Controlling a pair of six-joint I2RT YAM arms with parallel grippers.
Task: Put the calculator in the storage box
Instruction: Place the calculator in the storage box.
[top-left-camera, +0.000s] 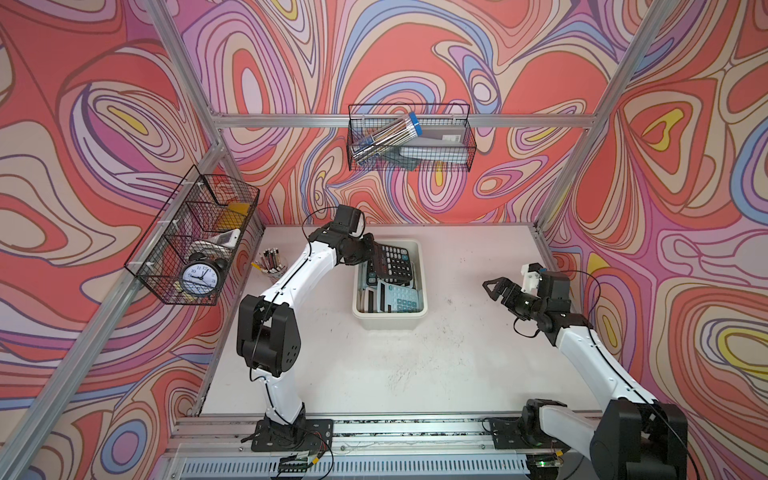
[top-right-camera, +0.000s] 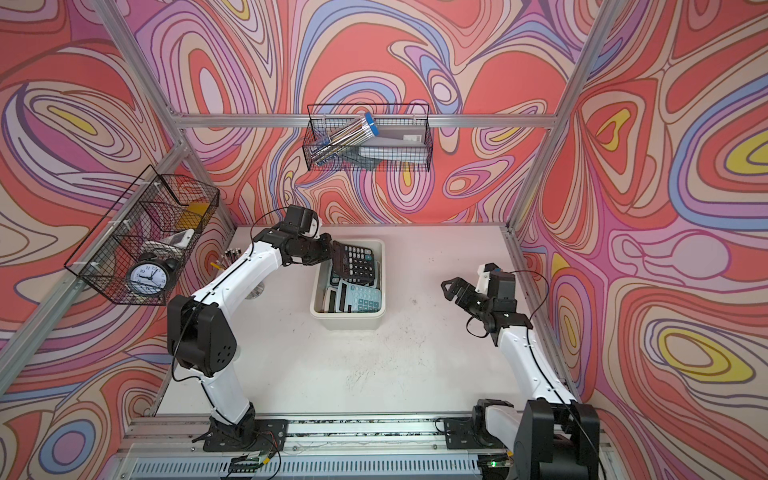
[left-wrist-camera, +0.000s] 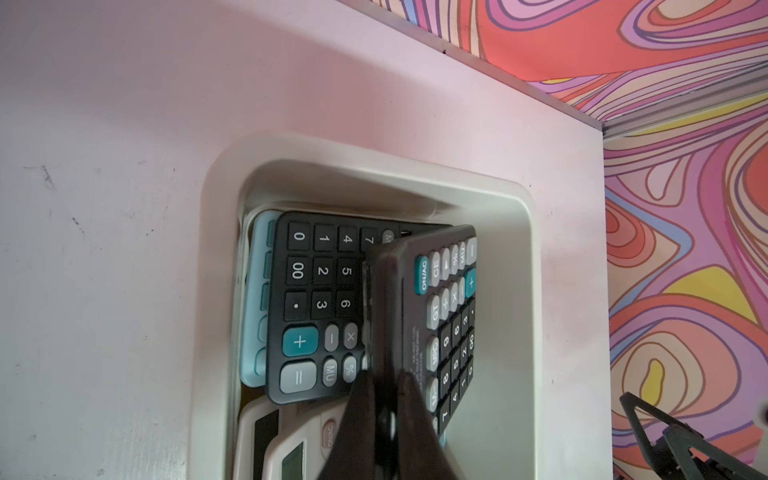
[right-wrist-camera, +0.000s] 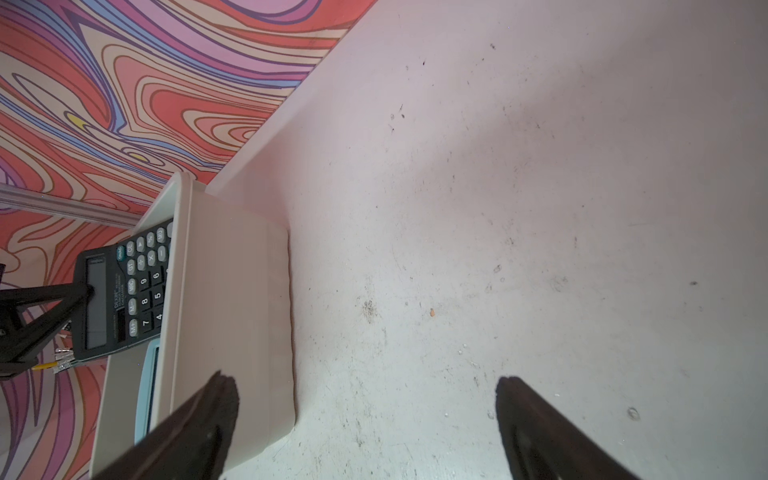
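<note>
Mounting rail (top-left-camera: 415, 430): nearest in both top views, along the table's front edge, both arm bases on it.
Table (top-left-camera: 415, 365): pale, scuffed.
Storage box (top-left-camera: 388, 320): cream tub toward the back of the table, nearer the left arm.
Left gripper (top-left-camera: 371, 254): over the box's far end, clamped on the display end of the black calculator (top-left-camera: 395, 259).
Black calculator: tilted, keys up, above the box's far half.
Box contents: light-blue calculator (top-left-camera: 401, 299) and white calculator (top-left-camera: 369, 300) at the near end.
Right gripper (top-left-camera: 493, 290): spread wide, empty, well apart from the box.
Side wire basket (top-left-camera: 166, 249): alarm clock (top-left-camera: 198, 277) inside.
Back wire basket (top-left-camera: 467, 145): tube of pencils (top-left-camera: 386, 139) inside.
Pen cup (top-left-camera: 272, 266): near the left arm, by the side wall.
Left wrist view, fingers (left-wrist-camera: 357, 436): pinched together on the black calculator, held steeply tilted inside the box's opening.
Second black calculator (left-wrist-camera: 320, 307): flat in the box beneath the held one; contact between the two not discernible.
Right wrist view, fingers (right-wrist-camera: 199, 424): far apart, nothing between, above the table well to the right of the box.
Black calculator, same view: key end hidden behind the box rim, display end above it, a left finger pressed on the display.
</note>
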